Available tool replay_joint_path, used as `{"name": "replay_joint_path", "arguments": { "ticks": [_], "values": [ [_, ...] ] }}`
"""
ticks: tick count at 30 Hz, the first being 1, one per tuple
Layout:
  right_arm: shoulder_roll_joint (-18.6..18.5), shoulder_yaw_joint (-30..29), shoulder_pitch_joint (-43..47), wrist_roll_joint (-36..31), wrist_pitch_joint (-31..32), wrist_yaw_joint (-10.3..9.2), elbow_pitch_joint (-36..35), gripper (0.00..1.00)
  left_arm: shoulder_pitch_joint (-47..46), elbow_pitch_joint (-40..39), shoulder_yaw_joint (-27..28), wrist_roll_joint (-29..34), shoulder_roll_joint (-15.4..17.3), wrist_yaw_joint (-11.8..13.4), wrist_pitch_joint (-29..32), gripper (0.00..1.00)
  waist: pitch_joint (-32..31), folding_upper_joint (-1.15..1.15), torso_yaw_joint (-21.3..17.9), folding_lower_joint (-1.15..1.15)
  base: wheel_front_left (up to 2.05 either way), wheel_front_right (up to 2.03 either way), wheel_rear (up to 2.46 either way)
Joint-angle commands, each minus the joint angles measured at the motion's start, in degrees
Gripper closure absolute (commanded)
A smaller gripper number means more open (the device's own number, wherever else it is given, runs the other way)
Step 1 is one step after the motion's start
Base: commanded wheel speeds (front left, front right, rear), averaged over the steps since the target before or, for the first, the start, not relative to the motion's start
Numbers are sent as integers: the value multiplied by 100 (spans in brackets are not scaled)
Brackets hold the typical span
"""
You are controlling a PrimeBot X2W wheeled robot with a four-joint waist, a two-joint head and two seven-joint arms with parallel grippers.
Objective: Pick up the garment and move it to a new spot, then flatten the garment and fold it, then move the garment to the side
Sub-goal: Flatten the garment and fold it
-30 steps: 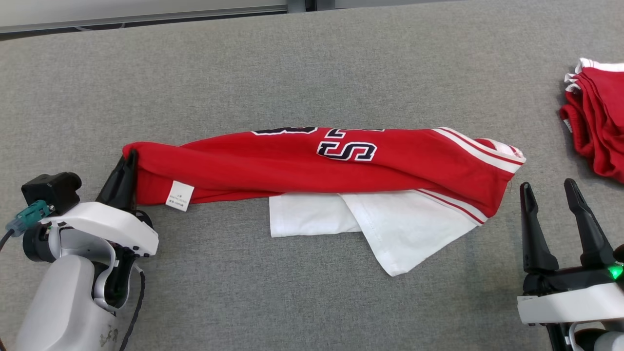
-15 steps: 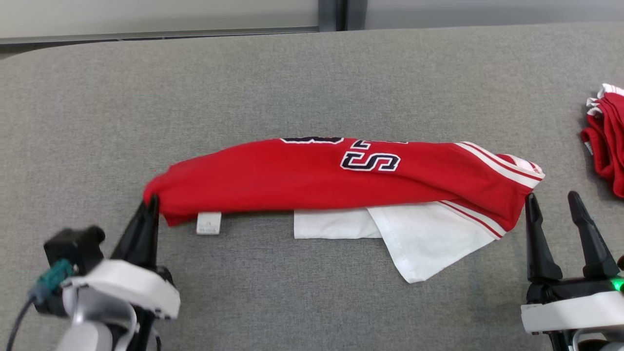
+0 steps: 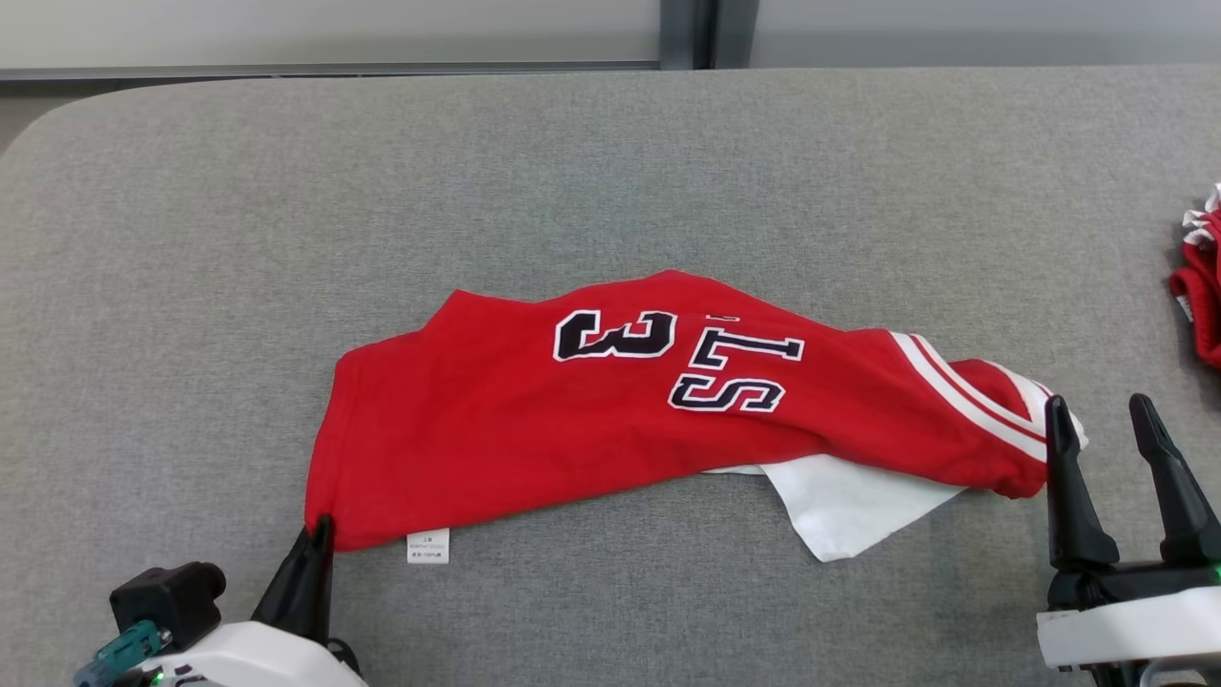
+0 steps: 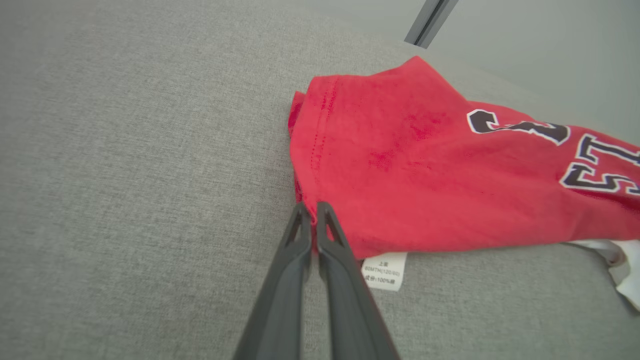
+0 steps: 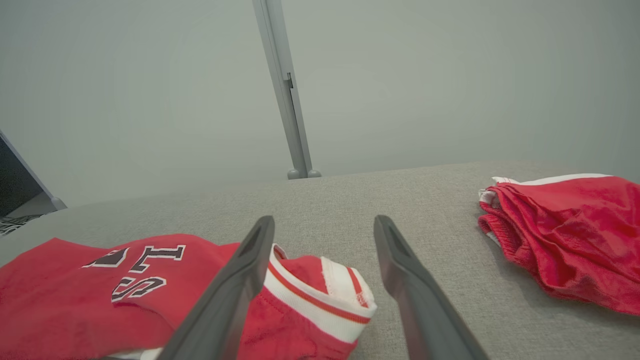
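Observation:
The garment (image 3: pixel 610 420) is a red jersey with dark white-edged lettering and white trim, lying crumpled across the grey padded table (image 3: pixel 610 172). A white part pokes out beneath it at the front right, and a small white label hangs at its front left hem. My left gripper (image 3: pixel 318 530) is shut on the garment's front left corner; the left wrist view shows the garment (image 4: pixel 425 175) with the left gripper (image 4: pixel 314 209) pinching its hem. My right gripper (image 3: pixel 1099 408) stands open just right of the garment's striped end, holding nothing. The right wrist view has the right gripper (image 5: pixel 324 225) with the striped end (image 5: pixel 320 285) partly behind its left finger.
A second heap of red cloth with white trim (image 3: pixel 1200 286) lies at the table's right edge, also in the right wrist view as red cloth (image 5: pixel 565 230). A pale wall with a grey vertical post (image 5: pixel 285 90) stands behind the table.
My left gripper has pulled the garment's left corner toward the front edge, spreading the red cloth and exposing more lettering. The head camera has shifted. The right gripper stays open beside the striped end.

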Motion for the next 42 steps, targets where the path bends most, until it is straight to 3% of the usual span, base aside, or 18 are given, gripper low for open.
{"name": "replay_joint_path", "arguments": {
  "ticks": [1, 5, 6, 7, 12, 20, 28, 42],
  "values": [
    [-43, 25, -98, -10, 29, -2, -57, 0, -223, 190, -8, -57, -31, -87, -107, 100, 44, 0, -50, 0, 0, 0, 0],
    [-55, 43, -152, -23, 17, -2, -96, 0, -468, 925, -39, -221, -192, -307, -360, 100, 76, 0, -143, 0, 0, 0, 0],
    [-53, 38, -153, -31, 14, -1, -112, 0, -535, 1038, -6, -222, -224, -314, -473, 71, 77, 0, -155, 0, 0, 0, 0],
    [-56, 26, -152, -51, 3, -1, -144, 0, -598, 1128, 18, -224, -258, -330, -591, 0, 80, 0, -159, 0, 0, 0, 0],
    [-70, -25, -120, -116, -16, -1, -256, 0, -742, 1316, 105, -103, -331, -339, -1165, 0, 45, 0, -144, 0, 0, 0, 0],
    [-131, -84, -112, -291, 32, -2, -426, 0, -1081, 925, 98, 668, -202, -205, -2067, 0, -62, 0, -130, 0, 0, 0, 0],
    [-152, 51, 117, -367, 126, -2, -432, 0, -1009, 296, -190, 1335, -79, -68, -2117, 0, -279, 0, -241, 0, 0, 0, 0],
    [-169, 131, 170, -331, 169, -2, -428, 0, -826, 107, -321, 1334, -72, 43, -1878, 0, -446, 0, -273, 0, 0, 0, 0]
  ]
}}
